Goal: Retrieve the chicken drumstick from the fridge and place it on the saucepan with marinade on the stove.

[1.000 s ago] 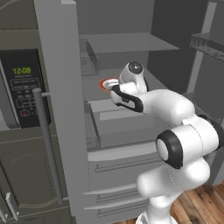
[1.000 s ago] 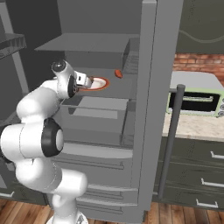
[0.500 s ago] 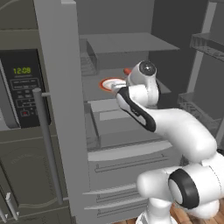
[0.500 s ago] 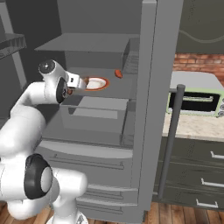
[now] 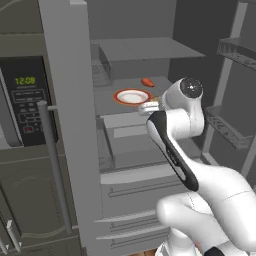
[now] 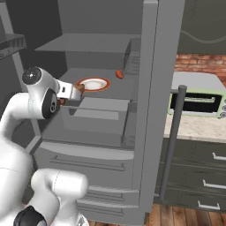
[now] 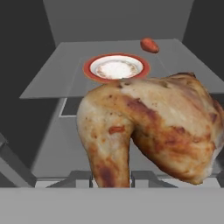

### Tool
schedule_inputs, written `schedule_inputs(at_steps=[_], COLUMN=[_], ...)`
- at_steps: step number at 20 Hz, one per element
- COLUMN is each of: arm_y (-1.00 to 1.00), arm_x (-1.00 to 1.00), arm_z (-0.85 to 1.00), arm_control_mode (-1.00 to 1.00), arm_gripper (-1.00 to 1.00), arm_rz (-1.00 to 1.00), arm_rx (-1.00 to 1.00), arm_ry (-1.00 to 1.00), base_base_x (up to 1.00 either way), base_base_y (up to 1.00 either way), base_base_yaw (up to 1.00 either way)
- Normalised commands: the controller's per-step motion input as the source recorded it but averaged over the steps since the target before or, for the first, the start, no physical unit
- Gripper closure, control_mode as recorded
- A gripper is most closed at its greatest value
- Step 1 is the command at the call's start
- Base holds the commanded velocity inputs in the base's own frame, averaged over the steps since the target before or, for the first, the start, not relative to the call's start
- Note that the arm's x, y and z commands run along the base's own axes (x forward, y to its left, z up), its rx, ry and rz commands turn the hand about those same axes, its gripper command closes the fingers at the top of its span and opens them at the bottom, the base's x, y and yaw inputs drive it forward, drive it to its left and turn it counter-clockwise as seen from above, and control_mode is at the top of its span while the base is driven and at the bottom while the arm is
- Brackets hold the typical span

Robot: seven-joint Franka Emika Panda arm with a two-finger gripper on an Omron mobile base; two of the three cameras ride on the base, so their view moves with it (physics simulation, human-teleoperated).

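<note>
Chicken drumstick [image 7: 148, 131] sits clamped in the gripper [image 6: 79, 89], held level at the fridge [image 6: 150, 88] shelf edge, likely for withdrawal.

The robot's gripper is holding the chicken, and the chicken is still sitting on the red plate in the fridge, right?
Not quite. The gripper does hold the chicken drumstick, but it isn't on the red-rimmed plate. The hand view shows the plate bare on the fridge shelf, behind the drumstick, with the meat lifted at the fingertips.
</note>
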Motion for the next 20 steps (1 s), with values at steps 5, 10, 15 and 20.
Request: schedule_inputs(at_steps=[5,10,15,20], arm_y=[-0.06,-0.13,-0.1,-0.03], arm_x=[-0.96,-0.71,-0.44,-0.34], arm_z=[0.16,0.04,0.0,0.0], arm_control_mode=[-1.0,-1.0,-1.0,-1.0], arm_gripper=[1.0,1.0,1.0,1.0], arm_rz=[0.0,-0.01,-0.02,-0.02], arm_rx=[0.0,0.0,0.0,0.0], arm_ry=[0.0,0.0,0.0,0.0], base_base_x=[0.0,0.0,0.0,0.0], base_base_y=[0.0,0.0,0.0,0.0], base_base_yaw=[0.0,0.0,0.0,0.0])
